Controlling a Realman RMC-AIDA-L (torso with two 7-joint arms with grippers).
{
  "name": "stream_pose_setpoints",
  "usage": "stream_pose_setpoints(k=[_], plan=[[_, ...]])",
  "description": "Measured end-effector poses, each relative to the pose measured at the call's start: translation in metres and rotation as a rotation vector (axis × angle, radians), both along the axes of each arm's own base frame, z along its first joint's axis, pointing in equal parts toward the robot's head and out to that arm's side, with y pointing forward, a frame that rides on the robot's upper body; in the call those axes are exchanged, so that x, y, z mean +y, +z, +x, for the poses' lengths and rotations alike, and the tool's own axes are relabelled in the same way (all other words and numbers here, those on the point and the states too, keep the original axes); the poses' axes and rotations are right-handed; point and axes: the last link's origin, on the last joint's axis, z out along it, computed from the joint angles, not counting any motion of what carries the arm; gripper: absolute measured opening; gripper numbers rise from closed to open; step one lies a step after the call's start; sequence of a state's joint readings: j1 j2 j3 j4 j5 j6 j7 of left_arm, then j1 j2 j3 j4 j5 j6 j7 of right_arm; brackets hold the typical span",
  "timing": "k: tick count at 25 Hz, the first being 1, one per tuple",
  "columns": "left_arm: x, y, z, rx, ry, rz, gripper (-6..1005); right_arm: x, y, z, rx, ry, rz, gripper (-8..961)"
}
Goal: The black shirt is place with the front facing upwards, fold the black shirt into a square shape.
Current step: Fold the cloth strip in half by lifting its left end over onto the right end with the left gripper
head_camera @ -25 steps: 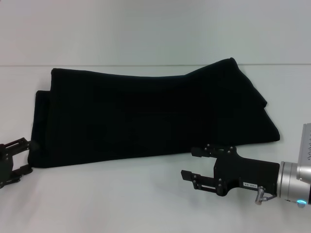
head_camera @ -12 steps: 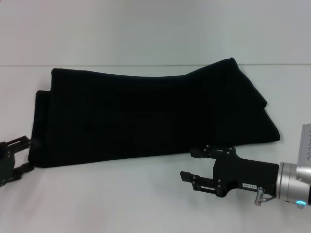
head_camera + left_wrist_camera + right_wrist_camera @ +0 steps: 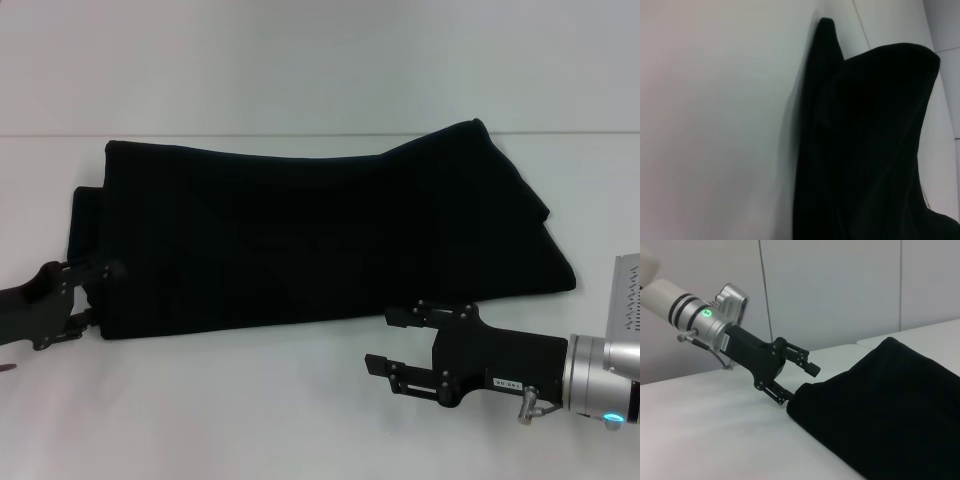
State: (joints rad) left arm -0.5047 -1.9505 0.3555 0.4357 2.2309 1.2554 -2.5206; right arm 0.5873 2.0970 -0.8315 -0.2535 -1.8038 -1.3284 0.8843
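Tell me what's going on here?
A two-armed robot is folding a black shirt that lies as a long band on a white table. The left claw, open, is at the shirt's near left corner, about to grip it. The right claw, also open, hovers over the table just in front of the shirt's near edge.

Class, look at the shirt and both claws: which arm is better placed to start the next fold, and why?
Probably the left. The left claw is open at the black shirt's left near corner, straddling its edge. The right claw is open too, but hovers over the table clear of the near hem.
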Motion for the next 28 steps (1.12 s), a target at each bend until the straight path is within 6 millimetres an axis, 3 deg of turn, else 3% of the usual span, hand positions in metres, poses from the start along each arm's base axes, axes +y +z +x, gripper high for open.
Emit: stream_pose_setpoints(k=[10, 18, 23, 28], plan=[[0.0042, 0.002, 0.0029, 0.074, -0.061, -0.026, 702, 0.0004, -0.0005, -0.0009, 0.009, -0.007, 0.0, 684], [0.0033, 0.0041, 0.0004, 0.09, -0.066, -0.023, 467, 0.0, 0.0001, -0.0018, 0.017, -0.006, -0.002, 683], [0.0012, 0.0052, -0.0021, 0.091, -0.059, -0.02, 226, -0.0007, 0.0003, -0.0019, 0.021, -0.006, -0.003, 683], [-0.0025, 0.0096, -0.005, 0.081, -0.053, -0.003, 99, -0.0018, 0.0004, -0.0015, 0.024, -0.007, -0.005, 685]])
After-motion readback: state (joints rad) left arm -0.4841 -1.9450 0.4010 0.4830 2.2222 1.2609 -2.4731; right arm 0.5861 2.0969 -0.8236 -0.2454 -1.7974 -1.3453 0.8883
